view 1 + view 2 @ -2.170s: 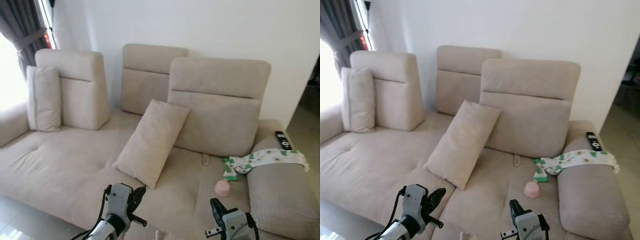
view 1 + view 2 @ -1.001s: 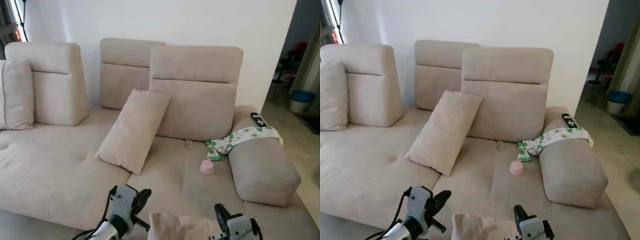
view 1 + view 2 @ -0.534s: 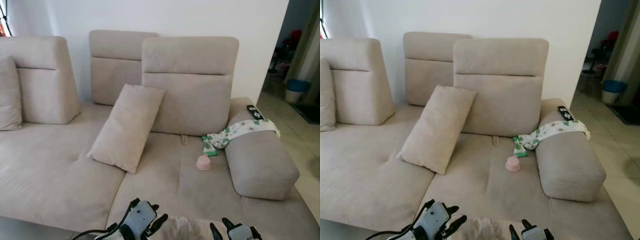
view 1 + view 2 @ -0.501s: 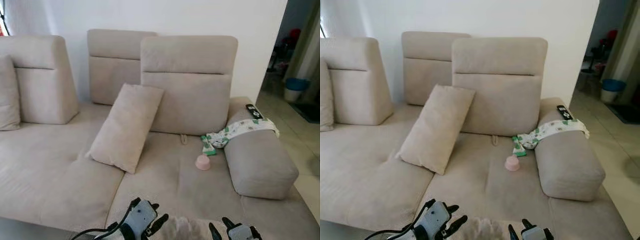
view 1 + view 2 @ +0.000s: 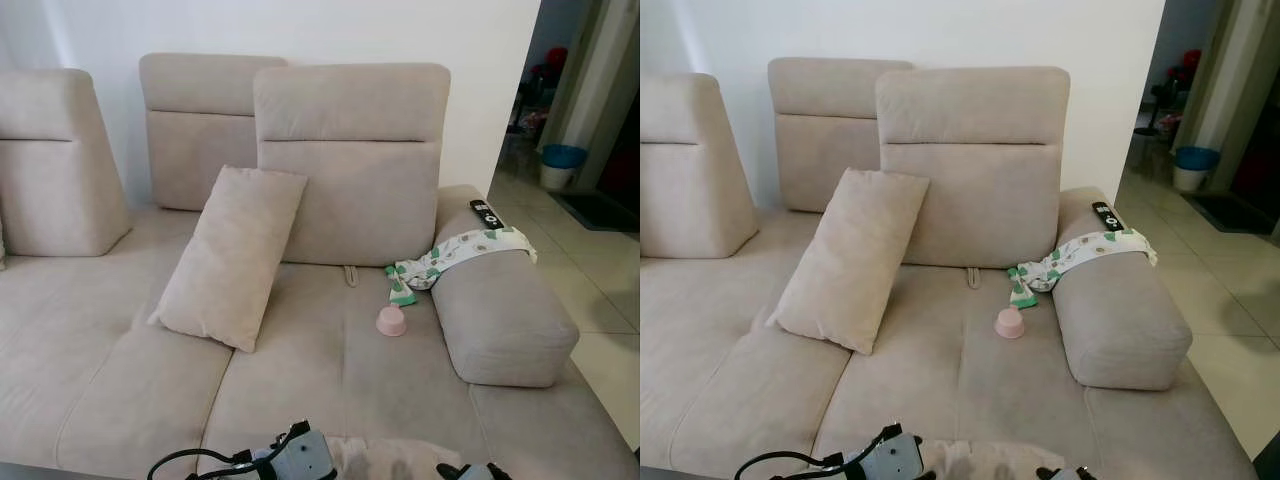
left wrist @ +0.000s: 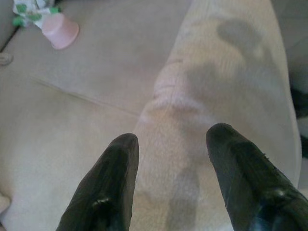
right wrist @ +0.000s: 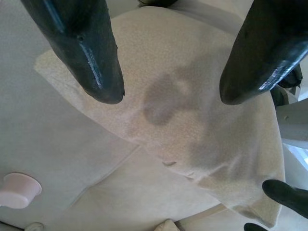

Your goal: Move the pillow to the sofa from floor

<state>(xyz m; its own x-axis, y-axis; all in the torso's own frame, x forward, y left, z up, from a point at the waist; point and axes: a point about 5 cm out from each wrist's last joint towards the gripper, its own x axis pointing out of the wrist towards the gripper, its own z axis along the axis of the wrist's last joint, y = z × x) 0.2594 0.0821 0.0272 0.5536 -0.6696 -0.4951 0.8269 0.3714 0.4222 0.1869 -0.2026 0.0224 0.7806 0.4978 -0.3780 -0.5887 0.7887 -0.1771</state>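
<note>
A: What's the room like?

B: A white wall (image 5: 330, 30) behind a beige sofa (image 5: 330, 370), and a tiled floor (image 5: 600, 300) running off to the robot's right, where a blue bin (image 5: 560, 158) stands in a doorway.

A: How many back cushions?

B: Three upright ones in view: one at the far left (image 5: 50, 160), one in the middle (image 5: 195, 125), and one wider one in front of it (image 5: 350, 155).

A: And pillows?

B: Two. One pillow on the seat (image 5: 232, 255) leans tilted against the wide back cushion. The second, the pillow (image 6: 216, 96) the robot is handling, lies at the sofa's front edge on the seat, between both pincers.

A: Small things?

B: One pink cup (image 5: 390, 321) upside down on the seat, one green-and-white patterned cloth (image 5: 460, 250) draped over the armrest (image 5: 500, 310), and one black remote (image 5: 487, 214) on top of the armrest, just behind the cloth.

A: The left pincer?

B: The left pincer (image 6: 171, 149) is spread wide, its two black fingers above the pillow with the fabric showing between them; nothing is gripped.

A: The right one?

B: The right pincer (image 7: 171, 94) is also spread wide over the same pillow, its two fingertips casting shadows on it. Past the pillow's far end, the tips of the other pincer are in its wrist view.
</note>
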